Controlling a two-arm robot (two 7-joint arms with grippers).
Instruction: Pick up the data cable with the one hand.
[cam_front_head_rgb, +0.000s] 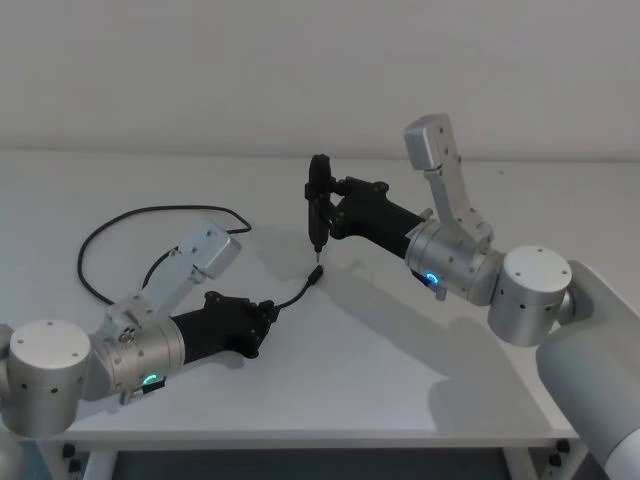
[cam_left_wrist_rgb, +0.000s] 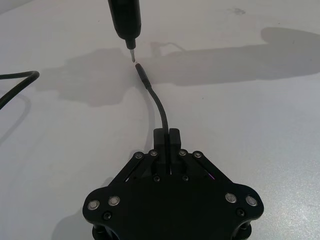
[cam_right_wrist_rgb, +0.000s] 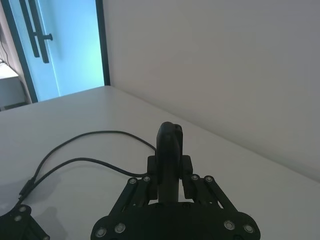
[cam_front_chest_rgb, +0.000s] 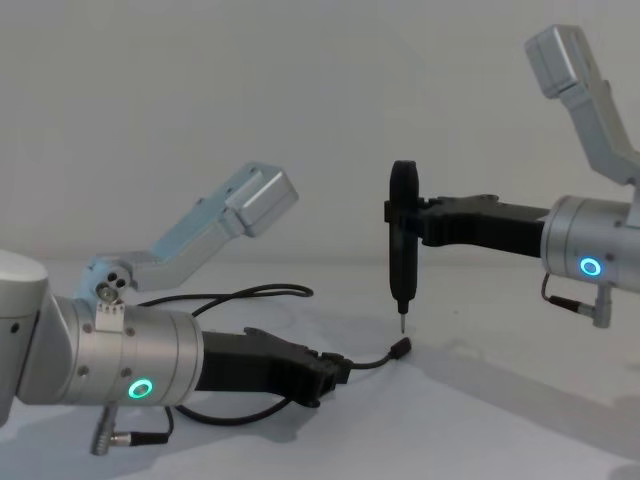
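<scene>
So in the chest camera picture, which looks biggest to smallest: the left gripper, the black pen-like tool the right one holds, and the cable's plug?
1. The left gripper, though it sits nearest the camera, which inflates it.
2. The black pen-like tool, upright in the right gripper.
3. The plug of the data cable, clearly smallest.

White table (cam_front_head_rgb: 400, 370), matte, bare surface. Plain light wall (cam_front_head_rgb: 200, 70) behind it. Black pen-shaped tool (cam_front_chest_rgb: 402, 250) upright above the table, thin metal tip pointing down. Bluish glass door (cam_right_wrist_rgb: 65, 45) with dark frame in the right wrist view.
</scene>
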